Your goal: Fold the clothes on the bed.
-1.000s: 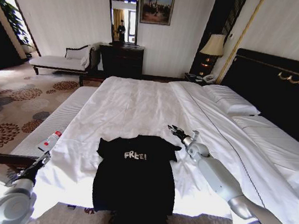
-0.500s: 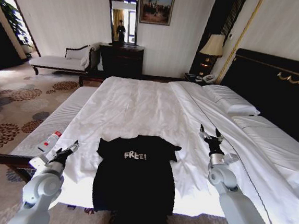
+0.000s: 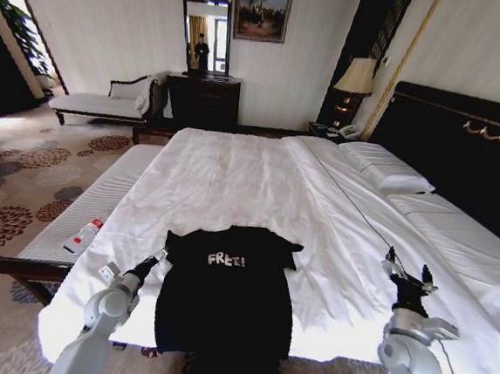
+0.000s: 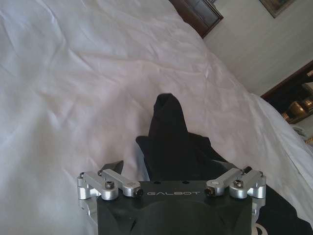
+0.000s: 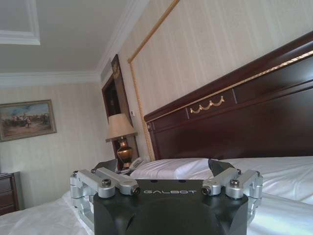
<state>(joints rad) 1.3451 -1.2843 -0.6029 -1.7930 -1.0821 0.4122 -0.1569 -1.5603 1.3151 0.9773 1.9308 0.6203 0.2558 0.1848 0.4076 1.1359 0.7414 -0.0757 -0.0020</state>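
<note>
The black T-shirt [image 3: 225, 300] is laid flat, chest lettering up, at the foot of the bed [image 3: 233, 181]; no fold is seen yet. The step in hand is judged to be the approach to the first grasp. The left pincer [image 3: 156, 258] is held just beside the shirt's left sleeve [image 4: 168, 117], fingers parted, nothing gripped (the left wrist view shows that sleeve directly ahead). The right pincer [image 3: 407, 275] is raised well apart over white bedding, open and empty; its wrist view faces the headboard [image 5: 234, 117]. Next, a sleeve-edge pinch is likely needed.
</note>
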